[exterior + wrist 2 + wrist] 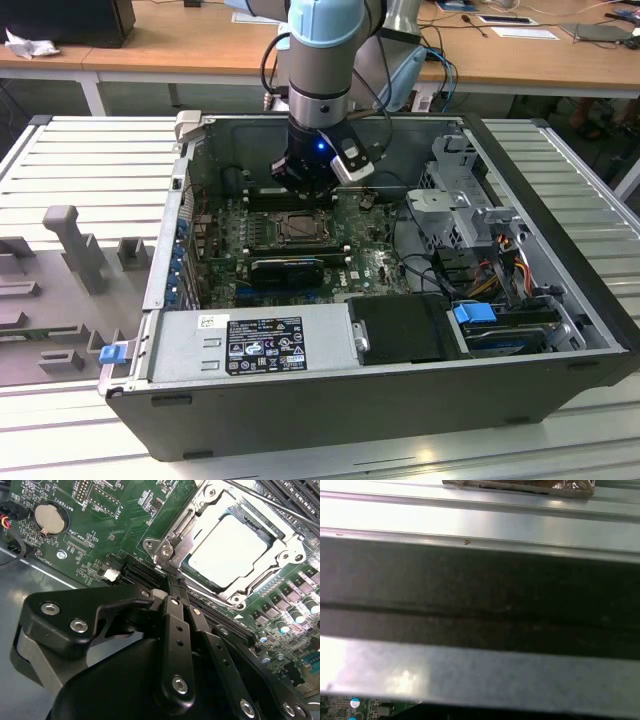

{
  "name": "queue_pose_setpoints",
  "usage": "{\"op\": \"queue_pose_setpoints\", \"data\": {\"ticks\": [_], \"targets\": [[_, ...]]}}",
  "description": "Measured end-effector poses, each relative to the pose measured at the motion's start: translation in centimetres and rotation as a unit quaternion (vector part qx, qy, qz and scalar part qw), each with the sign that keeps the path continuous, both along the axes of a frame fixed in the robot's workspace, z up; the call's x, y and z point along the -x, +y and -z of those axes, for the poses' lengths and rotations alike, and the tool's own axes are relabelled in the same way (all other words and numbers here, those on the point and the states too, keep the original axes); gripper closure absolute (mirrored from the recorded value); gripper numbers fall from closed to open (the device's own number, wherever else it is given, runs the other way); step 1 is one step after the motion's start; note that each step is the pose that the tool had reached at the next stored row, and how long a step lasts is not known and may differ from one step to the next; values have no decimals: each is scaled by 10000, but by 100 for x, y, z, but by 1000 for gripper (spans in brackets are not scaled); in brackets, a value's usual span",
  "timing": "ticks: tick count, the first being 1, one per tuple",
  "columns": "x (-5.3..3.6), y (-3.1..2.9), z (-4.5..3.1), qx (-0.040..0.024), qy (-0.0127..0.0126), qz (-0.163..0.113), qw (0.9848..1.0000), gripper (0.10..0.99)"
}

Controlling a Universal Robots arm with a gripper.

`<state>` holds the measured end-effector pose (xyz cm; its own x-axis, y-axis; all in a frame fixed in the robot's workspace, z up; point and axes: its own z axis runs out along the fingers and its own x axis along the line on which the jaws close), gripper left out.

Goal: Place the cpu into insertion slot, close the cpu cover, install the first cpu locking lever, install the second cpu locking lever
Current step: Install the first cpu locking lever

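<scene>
Robotics lab, open computer case [400, 400] on slatted metal table [90, 160], wooden desks [180, 45] behind

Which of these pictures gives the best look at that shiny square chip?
The second wrist view: the cpu lies close up, pale and square, seated in its slot with the cover framing it, just beyond the pincer. In the exterior view the socket area is small and dark below the arm. The first wrist view faces the case wall.

Pale silvery cpu [231, 546], green board [125, 515], seemingly black claw [176, 591].
</scene>
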<state>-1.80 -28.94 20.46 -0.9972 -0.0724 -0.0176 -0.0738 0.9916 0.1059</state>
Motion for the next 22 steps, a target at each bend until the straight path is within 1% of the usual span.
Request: {"op": "queue_pose_setpoints", "data": {"ticks": [2,4,6,7,10,13,15,19,22], "targets": [[0,0,2,22,0,0,10000,980],[0,-1,7,31,1,-1,10000,980],[1,-1,14,34,2,0,10000,980],[0,1,24,26,-2,0,10000,980],[1,-1,36,30,1,1,10000,980],[0,0,34,-18,0,0,10000,980],[-1,1,15,-23,-1,1,10000,980],[-1,0,-119,-21,0,0,10000,980],[0,-22,-119,-21,0,0,10000,980]]}}
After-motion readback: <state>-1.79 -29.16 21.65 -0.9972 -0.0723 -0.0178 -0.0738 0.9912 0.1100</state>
